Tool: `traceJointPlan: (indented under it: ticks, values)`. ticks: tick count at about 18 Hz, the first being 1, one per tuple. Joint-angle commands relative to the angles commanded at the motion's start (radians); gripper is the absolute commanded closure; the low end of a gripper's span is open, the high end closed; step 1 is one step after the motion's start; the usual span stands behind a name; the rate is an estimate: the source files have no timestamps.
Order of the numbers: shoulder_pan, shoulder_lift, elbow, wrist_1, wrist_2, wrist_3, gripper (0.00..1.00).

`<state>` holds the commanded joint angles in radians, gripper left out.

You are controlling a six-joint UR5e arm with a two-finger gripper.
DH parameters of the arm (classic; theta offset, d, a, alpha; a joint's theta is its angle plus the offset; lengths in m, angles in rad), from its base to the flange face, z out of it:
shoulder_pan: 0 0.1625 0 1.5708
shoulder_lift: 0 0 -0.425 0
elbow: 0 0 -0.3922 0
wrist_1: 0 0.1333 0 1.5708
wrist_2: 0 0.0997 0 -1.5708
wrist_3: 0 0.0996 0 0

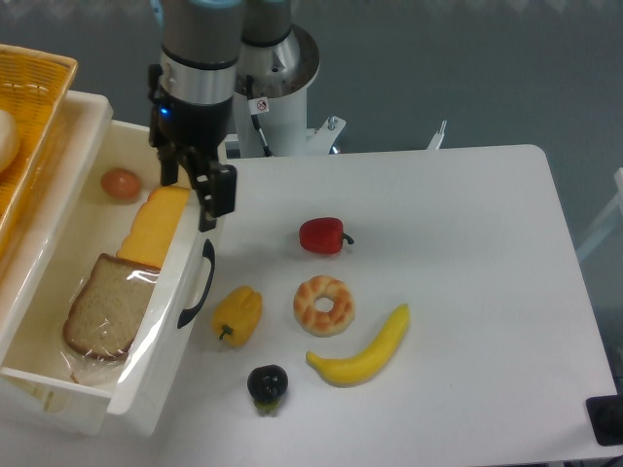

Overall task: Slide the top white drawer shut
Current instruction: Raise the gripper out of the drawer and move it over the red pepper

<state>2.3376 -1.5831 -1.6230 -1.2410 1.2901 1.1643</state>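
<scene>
Nearest the camera, the top white drawer point(92, 384) stands pulled out from its cabinet at the left of the bench point(467, 292), open to the top. Inside it lie a slice of bread point(105, 304) in wrap, a yellow wedge of cheese point(156, 226) and an egg point(121, 184). An orange basket point(24, 117) sits left of the drawer, above it. The black handle point(198, 284) curves off the drawer's front wall, facing right.

The end effector point(198, 185) hangs over the upper end of that front wall, above the handle, its two fingers wide apart and gripping nothing. One finger seems to sit on the outer side of the wall; I cannot tell whether it touches.

To close the drawer well, I judge the push should press flat against the front wall, straight leftward along the runners. Pushing so far from the middle of the front may skew the drawer, so a contact nearer the handle looks safer.

Right of the drawer lie a yellow pepper point(238, 314), a dark plum point(267, 384), a red pepper point(322, 235), a doughnut point(323, 305) and a banana point(365, 350), all clear of the path.
</scene>
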Motion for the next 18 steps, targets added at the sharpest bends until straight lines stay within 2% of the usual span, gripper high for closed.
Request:
traceJointPlan:
  ticks: [6, 8, 16, 18]
  values:
    - [0.097, -0.002, -0.017, -0.008, -0.005, 0.004, 0.0]
    - [0.121, -0.003, -0.043, 0.002, 0.0, 0.024, 0.0]
    - [0.268, -0.008, -0.049, -0.005, -0.008, 0.018, 0.0]
    - [0.279, -0.034, -0.049, -0.006, -0.005, 0.0, 0.0]
